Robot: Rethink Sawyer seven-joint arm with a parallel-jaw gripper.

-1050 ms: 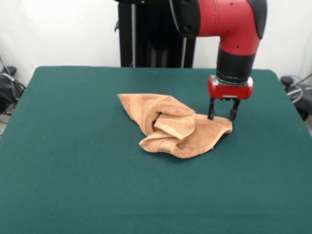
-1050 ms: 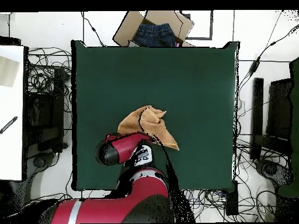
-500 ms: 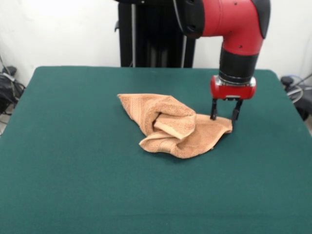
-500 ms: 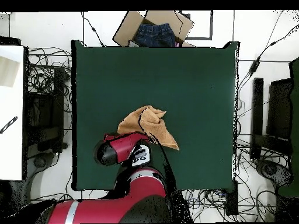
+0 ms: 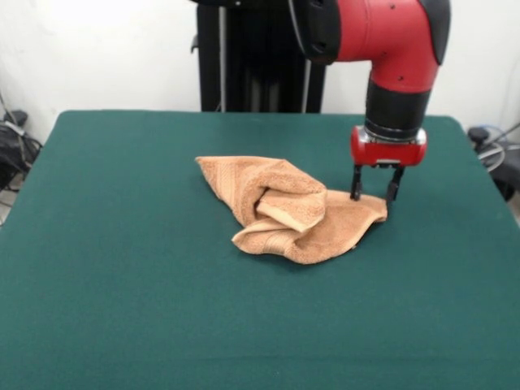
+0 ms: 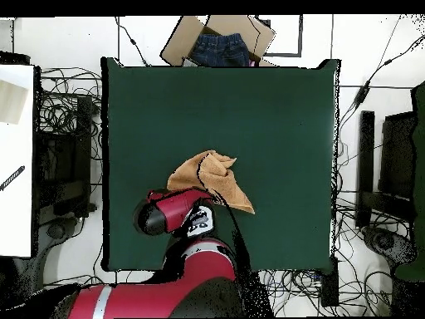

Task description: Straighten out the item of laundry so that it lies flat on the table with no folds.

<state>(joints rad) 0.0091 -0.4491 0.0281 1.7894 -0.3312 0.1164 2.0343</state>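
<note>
- So the light orange-tan terry-cloth towel (image 5: 291,209) is sitting a bit right of centre in the front view, crumpled into a lumpy heap on the big dark green felt-topped table (image 5: 122,268). Definitely not flat.
- One corner of it pokes out toward the upper left and lies pretty flat, with a woven border band showing along that edge.
- The middle is bunched up, with a fold rolled over on itself, and another banded edge curls along the lower left of the heap.
- The right-hand part of the towel spreads out lower and flatter, ending in a corner at the right.
- The red and black robot arm (image 5: 382,41) drops in from the top right of the front view, with its black two-fingered gripper (image 5: 373,191) pointing straight down right at that right-hand corner.
- The fingers stand a little way apart, one on each side of the corner's far edge, tips down about at cloth level. It doesn't look like they've pinched anything, and I can't tell if the tips actually touch the towel.
- In the overhead view the towel (image 6: 212,176) is in the lower middle of the table, and the arm covers its lower left edge, so the gripper itself is hidden there.
- Off the table at the top of the overhead view there's a brown cardboard box (image 6: 217,40) with something dark blue inside.
</note>
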